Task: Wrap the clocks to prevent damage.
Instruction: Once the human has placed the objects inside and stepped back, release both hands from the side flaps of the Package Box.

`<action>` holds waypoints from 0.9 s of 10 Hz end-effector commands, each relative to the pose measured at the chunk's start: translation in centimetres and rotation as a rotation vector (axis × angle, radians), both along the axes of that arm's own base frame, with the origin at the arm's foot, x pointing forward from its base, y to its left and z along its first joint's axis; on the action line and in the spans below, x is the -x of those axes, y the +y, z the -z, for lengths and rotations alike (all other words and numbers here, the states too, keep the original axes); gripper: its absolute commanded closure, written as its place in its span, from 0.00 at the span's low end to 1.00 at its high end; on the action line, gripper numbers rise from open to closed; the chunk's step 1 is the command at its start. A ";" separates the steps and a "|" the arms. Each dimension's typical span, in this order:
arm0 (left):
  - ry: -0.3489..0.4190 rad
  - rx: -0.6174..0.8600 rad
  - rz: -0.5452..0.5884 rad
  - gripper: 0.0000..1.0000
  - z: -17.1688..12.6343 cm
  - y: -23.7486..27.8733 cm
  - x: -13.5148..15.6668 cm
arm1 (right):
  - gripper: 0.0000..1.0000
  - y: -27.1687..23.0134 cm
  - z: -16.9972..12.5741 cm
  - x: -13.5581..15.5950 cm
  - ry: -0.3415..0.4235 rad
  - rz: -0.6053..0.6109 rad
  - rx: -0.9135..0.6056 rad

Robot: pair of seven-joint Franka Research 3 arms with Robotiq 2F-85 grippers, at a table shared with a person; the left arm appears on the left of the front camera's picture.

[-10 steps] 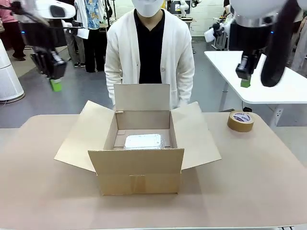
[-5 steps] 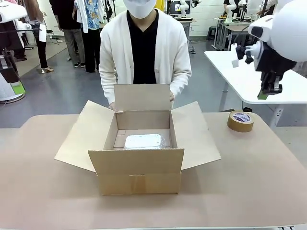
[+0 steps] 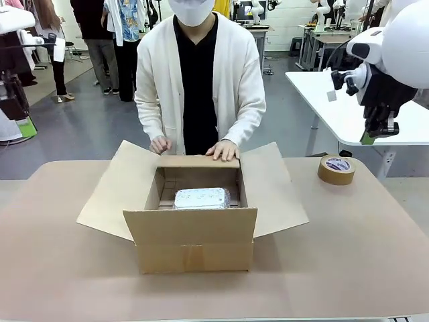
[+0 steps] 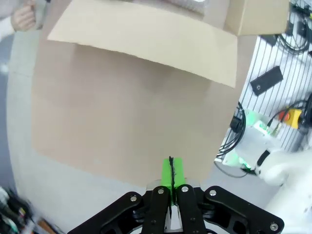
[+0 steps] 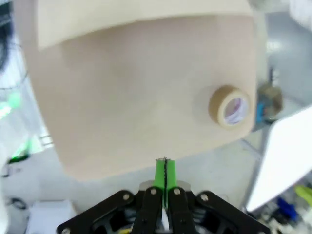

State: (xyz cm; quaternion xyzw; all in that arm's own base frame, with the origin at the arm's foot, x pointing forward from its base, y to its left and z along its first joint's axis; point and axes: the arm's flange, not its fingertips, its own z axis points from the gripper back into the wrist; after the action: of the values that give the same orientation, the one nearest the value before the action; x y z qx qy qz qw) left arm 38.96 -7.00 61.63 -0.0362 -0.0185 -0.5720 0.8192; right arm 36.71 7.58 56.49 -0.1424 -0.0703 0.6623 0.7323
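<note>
Inside the box (image 3: 191, 235), a wrapped clock (image 3: 200, 198) is seen below a flap (image 3: 194, 162) pressed down by a person's hand (image 3: 223, 150), which could be struck if the left gripper (image 4: 171, 170) or right gripper (image 5: 165, 173), both clenched empty, were lowered.

**Far flap folded down, arms drawn back**

The far flap (image 3: 198, 161) of the box (image 3: 194, 235), upright earlier, is now pressed down over the opening by one hand (image 3: 159, 144) of the person. The left arm (image 3: 13, 20) and right arm (image 3: 409, 40) are drawn out to the picture's sides.
</note>
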 end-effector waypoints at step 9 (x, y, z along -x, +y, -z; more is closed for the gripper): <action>-0.012 -0.090 0.287 1.00 4.3 3.9 -3.6 | 0.99 -0.5 3.3 -2.2 0.294 -0.083 0.076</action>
State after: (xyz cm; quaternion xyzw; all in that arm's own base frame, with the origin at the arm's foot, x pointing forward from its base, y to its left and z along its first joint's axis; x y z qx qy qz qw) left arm 42.59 -2.96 57.65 -0.0005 0.0168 -0.6992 0.7147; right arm 38.55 6.38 52.19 -0.0806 0.0641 0.7191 0.6872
